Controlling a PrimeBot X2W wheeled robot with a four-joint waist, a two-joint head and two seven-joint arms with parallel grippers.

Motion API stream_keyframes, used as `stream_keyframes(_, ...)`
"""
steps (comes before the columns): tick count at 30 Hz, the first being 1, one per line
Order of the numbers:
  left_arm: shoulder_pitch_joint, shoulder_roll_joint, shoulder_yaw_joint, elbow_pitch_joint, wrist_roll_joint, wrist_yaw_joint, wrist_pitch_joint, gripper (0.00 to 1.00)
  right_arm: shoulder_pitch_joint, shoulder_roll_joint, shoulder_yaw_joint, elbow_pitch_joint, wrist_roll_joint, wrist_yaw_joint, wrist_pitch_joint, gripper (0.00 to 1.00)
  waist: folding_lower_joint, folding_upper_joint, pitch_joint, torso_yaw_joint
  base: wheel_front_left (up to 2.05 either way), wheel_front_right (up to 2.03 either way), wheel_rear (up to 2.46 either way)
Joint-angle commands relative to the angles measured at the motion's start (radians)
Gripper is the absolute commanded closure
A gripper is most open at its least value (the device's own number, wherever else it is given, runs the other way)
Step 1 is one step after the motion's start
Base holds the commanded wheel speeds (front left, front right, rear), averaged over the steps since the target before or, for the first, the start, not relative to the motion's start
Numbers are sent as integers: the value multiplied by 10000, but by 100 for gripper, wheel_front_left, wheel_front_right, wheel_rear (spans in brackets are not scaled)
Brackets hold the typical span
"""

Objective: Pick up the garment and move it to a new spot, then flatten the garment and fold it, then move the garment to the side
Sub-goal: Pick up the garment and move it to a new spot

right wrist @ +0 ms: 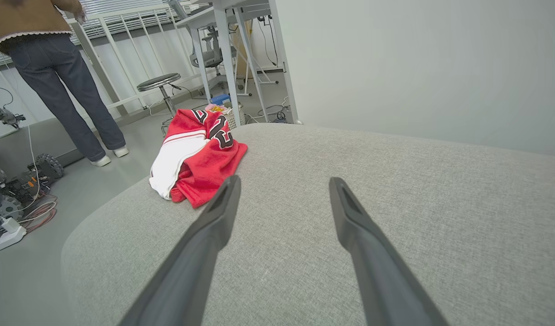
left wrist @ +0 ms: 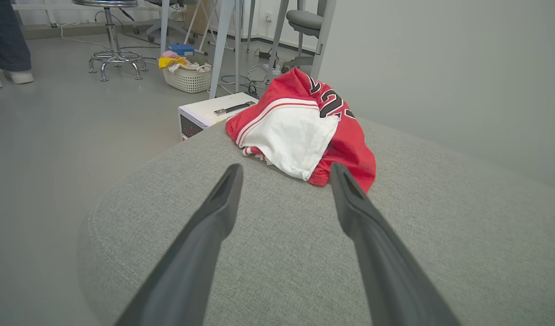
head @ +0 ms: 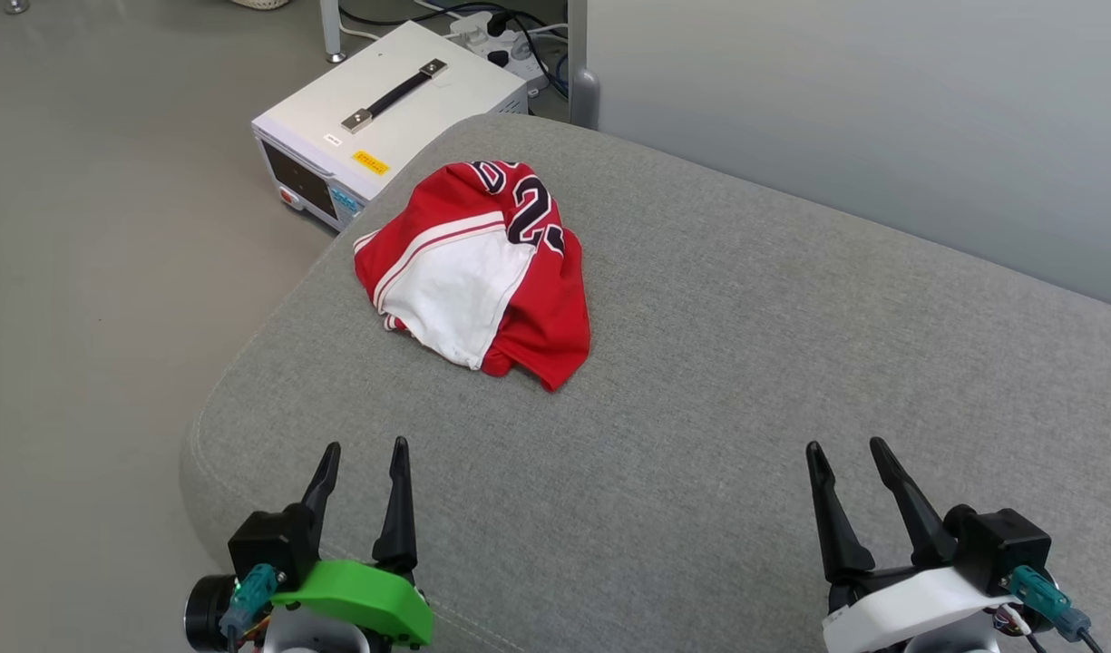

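The garment (head: 482, 272) is a red shirt with a white sleeve and black-and-white number lettering, lying crumpled in a heap near the far left corner of the grey cushioned surface (head: 745, 363). My left gripper (head: 363, 450) hovers open over the near left part of the cushion, well short of the garment (left wrist: 304, 131), with nothing between its fingers. My right gripper (head: 847, 448) stands open at the near right, far from the garment (right wrist: 195, 156), and is also empty.
A white box with a black handle (head: 387, 127) sits on the floor just beyond the cushion's far left edge, with cables and a power strip (head: 501, 41) behind it. A person's legs (right wrist: 69, 95), a stool (left wrist: 112, 40) and a laundry basket (left wrist: 186, 74) stand on the floor farther off.
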Motion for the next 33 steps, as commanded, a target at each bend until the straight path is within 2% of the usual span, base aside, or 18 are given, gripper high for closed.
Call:
stream_keyframes(1, 151, -38, 20, -54, -83, -53, -59, 0, 77, -16, 22, 30, 61, -7, -61, 0, 0, 0, 0, -18, 0, 0, 0)
stream_keyframes(13, -30, -38, 204, -149, 14, -32, -59, 0, -121, -134, 165, -51, -148, -7, -61, 0, 0, 0, 593, -349, 0, 0, 0)
stream_keyframes(17, -609, 59, 376, 386, 382, -292, -59, 0, -335, -286, 199, -197, -230, -7, -61, 0, 0, 0, 1107, -602, 0, 0, 0)
stream_keyframes(24, -2837, 940, 541, 2182, 328, -782, 146, 0, -1026, -536, 504, -501, -414, -7, -61, 0, 0, 0, 2304, -1320, 0, 0, 0)
stream_keyframes(30, -5202, 1889, 205, 3393, -236, -1034, 1640, 0, -1579, -734, 716, -843, -584, -7, -61, 0, 0, 0, 3374, -1951, 0, 0, 0)
stream_keyframes(33, -6279, 2256, 99, 3964, -903, -1065, 2666, 0, -1856, -855, 788, -982, -659, -7, -39, 0, 0, 0, 3896, -2286, 0, 0, 0)
